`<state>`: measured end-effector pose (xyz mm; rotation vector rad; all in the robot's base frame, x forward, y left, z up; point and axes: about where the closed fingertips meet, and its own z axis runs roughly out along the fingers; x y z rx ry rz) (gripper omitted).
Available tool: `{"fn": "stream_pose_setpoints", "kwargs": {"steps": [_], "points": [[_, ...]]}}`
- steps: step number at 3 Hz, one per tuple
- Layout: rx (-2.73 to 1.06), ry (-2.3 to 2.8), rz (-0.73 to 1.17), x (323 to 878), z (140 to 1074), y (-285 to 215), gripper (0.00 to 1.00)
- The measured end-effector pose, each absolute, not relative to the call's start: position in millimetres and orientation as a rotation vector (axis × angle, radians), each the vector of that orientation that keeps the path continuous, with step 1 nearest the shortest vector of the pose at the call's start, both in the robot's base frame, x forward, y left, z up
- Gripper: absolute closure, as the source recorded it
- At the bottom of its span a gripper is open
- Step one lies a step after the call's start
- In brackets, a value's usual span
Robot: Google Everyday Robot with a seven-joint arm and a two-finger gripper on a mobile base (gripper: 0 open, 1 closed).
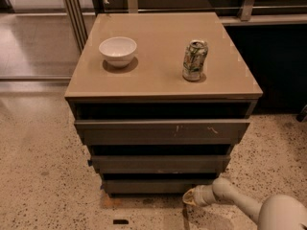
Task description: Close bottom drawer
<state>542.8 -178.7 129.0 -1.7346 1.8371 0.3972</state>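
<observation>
The bottom drawer (148, 186) is the lowest and narrowest of three dark grey-brown drawers in the cabinet; its plain flat front sits close under the middle drawer (158, 164). The top drawer (160, 132), the widest, has pale scratch marks. My gripper (190, 197) is at the end of the white arm coming in from the lower right. It is low near the floor, at the right end of the bottom drawer's front.
A white bowl (118, 51) and a drinks can (194, 60) stand on the tan cabinet top (158, 80). Speckled floor (38, 176) surrounds the cabinet. A glass partition (33, 32) is at the back left and a dark wall panel (278, 66) at the right.
</observation>
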Motion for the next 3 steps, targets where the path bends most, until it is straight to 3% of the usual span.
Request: {"fn": "stream_pose_setpoints", "kwargs": {"steps": [2, 3], "points": [[-1.755, 1.933, 0.495, 490.6, 150.3, -173.5, 1.0], [-1.763, 1.93, 0.515, 483.1, 149.9, -167.6, 0.81]]}}
